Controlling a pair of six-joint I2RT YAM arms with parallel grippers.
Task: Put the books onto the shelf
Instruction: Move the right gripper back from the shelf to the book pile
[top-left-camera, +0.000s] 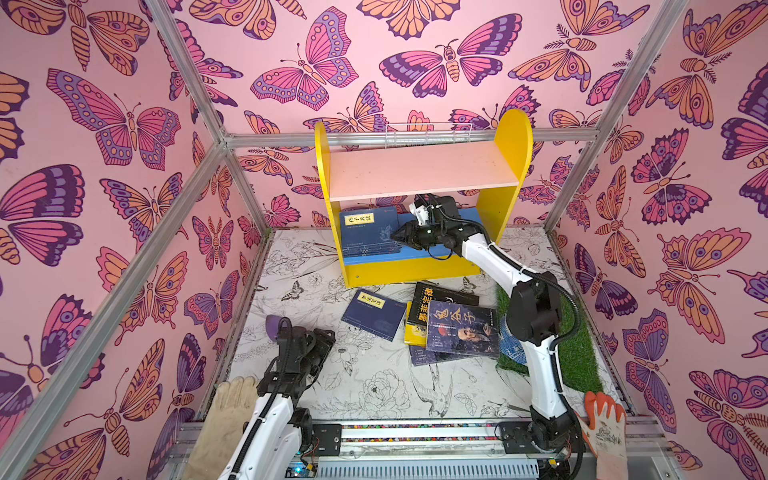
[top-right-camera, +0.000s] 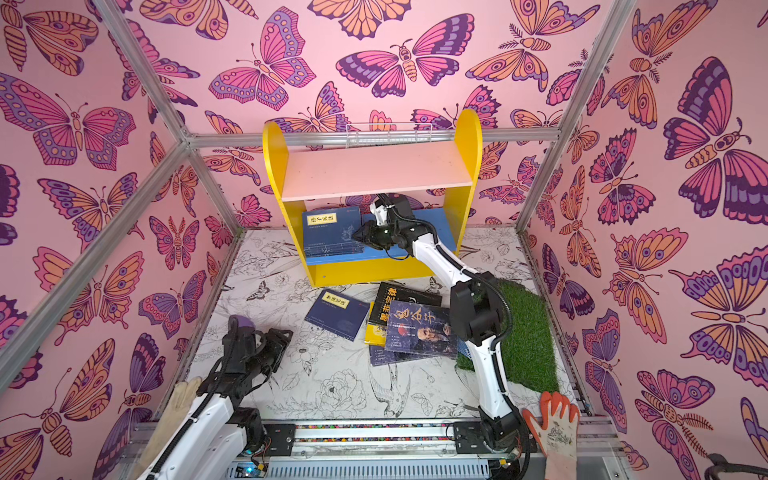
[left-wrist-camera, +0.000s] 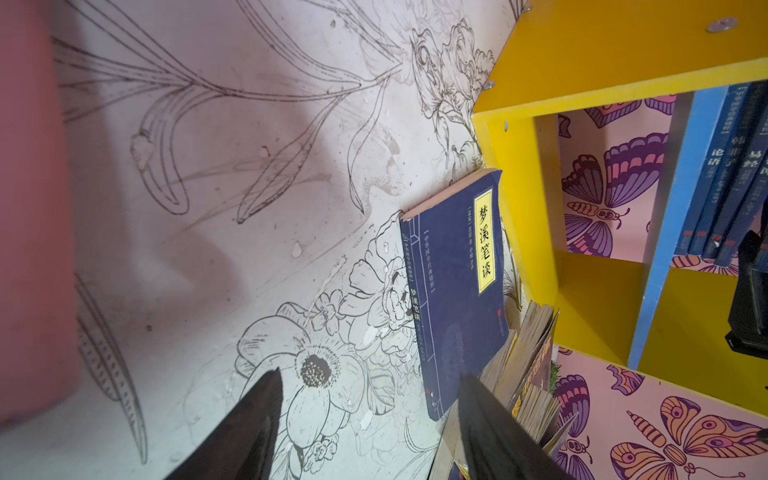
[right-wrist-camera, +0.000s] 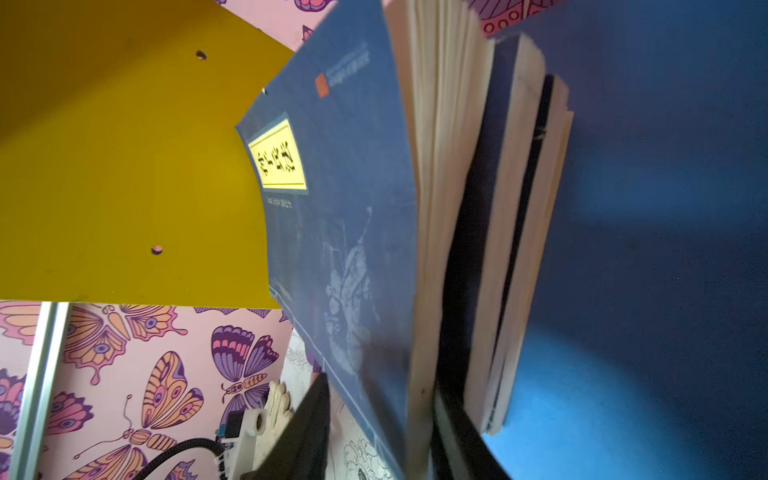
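Because thin paperbacks would likely topple alone, the shelved books (top-left-camera: 365, 232) lay flat in a stack on the shelf's lower board | right tool (top-left-camera: 395, 237) straddled the top one — jaws apart, cover clear | left tool (left-wrist-camera: 370, 374) spread, empty | loose books (top-left-camera: 457, 328) lay on the bench (top-left-camera: 374, 395)
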